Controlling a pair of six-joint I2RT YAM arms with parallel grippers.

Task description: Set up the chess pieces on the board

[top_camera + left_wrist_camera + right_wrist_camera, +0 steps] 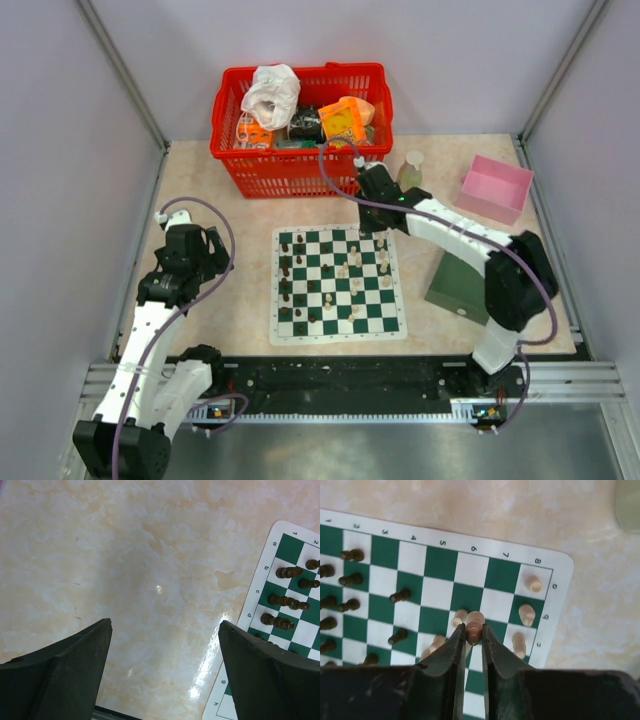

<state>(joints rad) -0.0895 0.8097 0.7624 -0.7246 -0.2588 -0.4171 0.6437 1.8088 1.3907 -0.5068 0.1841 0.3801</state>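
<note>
The job looks roughly half done. Dark pieces (286, 275) stand in rough rows along the left side of the board (340, 338). A few cream pieces (526, 614) sit at the right edge, and several are loose mid-board.

The right claw (474, 634) is pinched narrow on one cream piece (475, 622) near the far right corner. The left claw (165, 625) hangs wide and empty over bare worktop (150, 555), left of the board.

The red basket (300, 170), pink box (490, 205) and green box (458, 285) block nothing. The neighbouring cream pieces, close to the held one, could get knocked.
</note>
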